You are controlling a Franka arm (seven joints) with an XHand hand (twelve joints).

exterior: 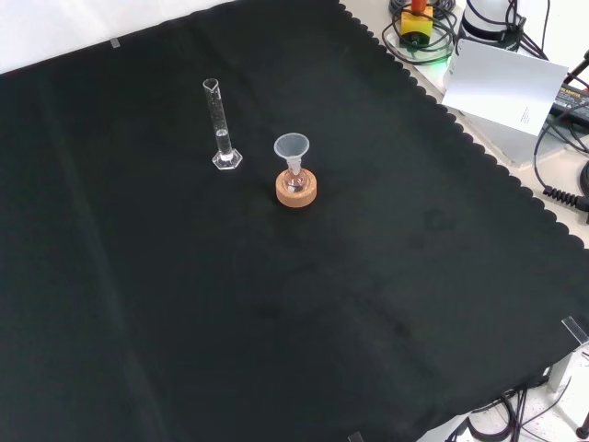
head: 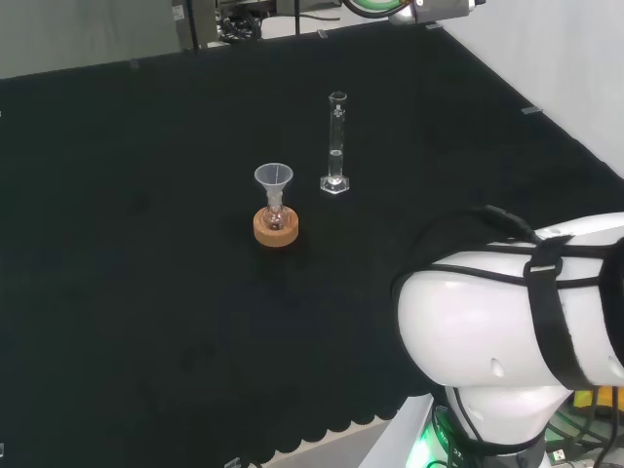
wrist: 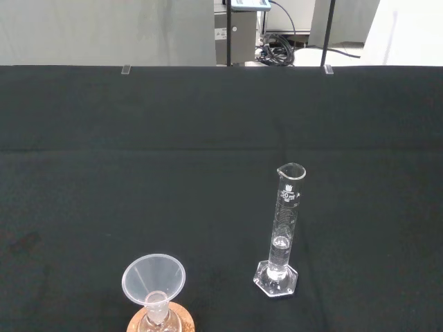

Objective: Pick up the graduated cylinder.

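Here, graduated cylinder (head: pixel 336 142) upright (untouched), w/ funnel (head: pixel 274 182) near

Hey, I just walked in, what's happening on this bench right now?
Nothing is being handled yet. A clear graduated cylinder stands upright on the black cloth, with a little liquid at the bottom. Beside it, apart from it, a funnel sits in a small flask on a cork ring. The robot's hand is raised high at the top edge of the head view, well away from both, so the cylinder is untouched and the pickup has not begun.
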